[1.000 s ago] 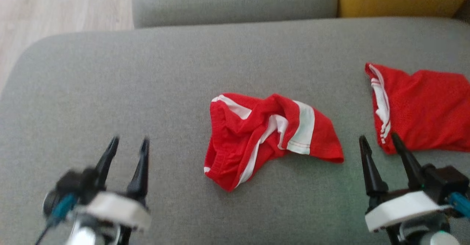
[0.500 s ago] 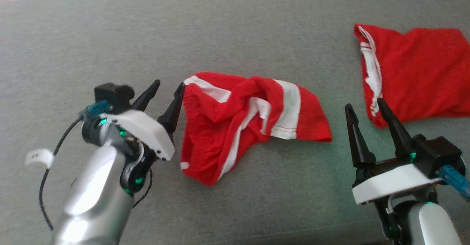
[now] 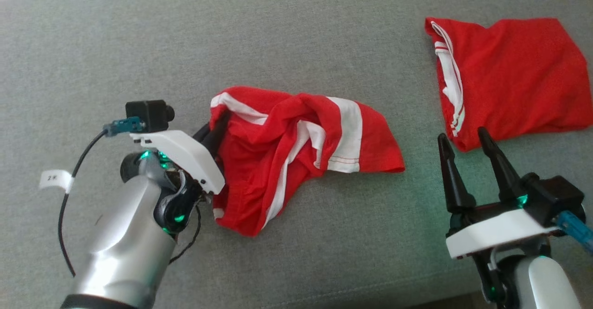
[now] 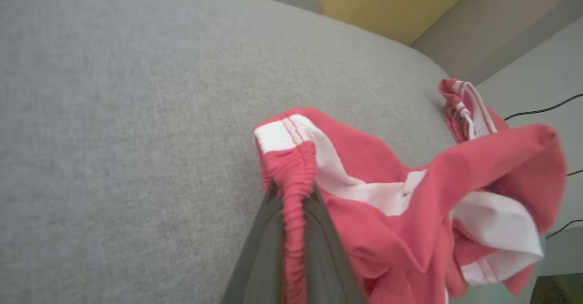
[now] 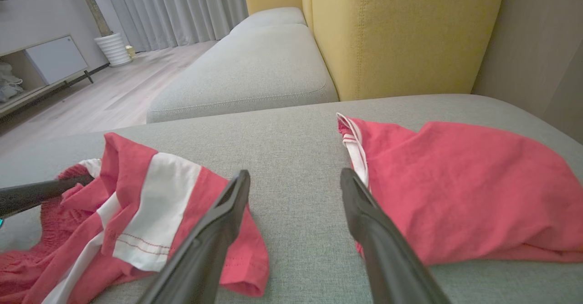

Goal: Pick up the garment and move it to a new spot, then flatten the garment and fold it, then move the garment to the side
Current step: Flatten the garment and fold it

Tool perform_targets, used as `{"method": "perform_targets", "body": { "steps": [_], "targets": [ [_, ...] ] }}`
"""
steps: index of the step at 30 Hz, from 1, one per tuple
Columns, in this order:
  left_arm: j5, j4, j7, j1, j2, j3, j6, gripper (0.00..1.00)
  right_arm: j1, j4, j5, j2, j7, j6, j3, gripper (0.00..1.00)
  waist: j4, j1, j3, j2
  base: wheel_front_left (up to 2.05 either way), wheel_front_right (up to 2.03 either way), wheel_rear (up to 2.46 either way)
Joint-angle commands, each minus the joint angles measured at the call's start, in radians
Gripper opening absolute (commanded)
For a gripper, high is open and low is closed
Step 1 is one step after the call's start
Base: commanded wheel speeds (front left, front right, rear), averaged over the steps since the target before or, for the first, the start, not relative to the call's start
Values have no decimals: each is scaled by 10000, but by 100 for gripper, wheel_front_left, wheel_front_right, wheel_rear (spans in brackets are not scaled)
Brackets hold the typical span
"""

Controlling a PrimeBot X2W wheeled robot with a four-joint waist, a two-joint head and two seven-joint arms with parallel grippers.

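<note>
Since the earlier frame the left gripper has closed, pinching the waistband of the crumpled garment, well left of the flat red garment. The right gripper gapes empty just beside that flat garment. Pick-up is underway; next likely calls for lifting clear.

Left of and beyond the left hand, the grey sofa cushion lies bare. On that hand's right the crumpled red shorts heap up against it. Ahead of the right hand a bare strip runs between the shorts and the folded red garment, whose near corner lies at its right finger. A yellow backrest walls the far side.
</note>
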Motion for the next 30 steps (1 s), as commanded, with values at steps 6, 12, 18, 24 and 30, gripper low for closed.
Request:
{"method": "perform_targets", "body": {
  "steps": [6, 12, 18, 24, 30],
  "targets": [
    [949, -1468, -1174, -500, 906, -182, -15, 0, -276, -165, 217, -54, -135, 65, -1, 100, 480, -1, -387, 0, 0, 0, 0],
    [1292, -3644, -1318, 801, 1371, -271, 678, 0, -66, -115, 202, -54, -3, 65, -145, 100, 919, -1, -890, 0, 0, 0, 0],
    [1244, -5188, -1272, 2879, 1853, -140, 1617, 0, 105, -169, 218, -54, 104, 65, -178, 100, 1082, -1, -1112, 0, 0, 0, 0],
    [946, -5329, -1458, 4511, 1752, -218, 2104, 0, 203, -239, 235, -54, 253, 65, -166, 100, 1171, -1, -1177, 0, 0, 0, 0],
    [967, -4610, -2119, 4688, 1369, -227, 2225, 100, 232, -332, 0, -54, 319, 65, -188, 100, 1247, -1, -1310, 0, 0, 0, 0]
  ]
}}
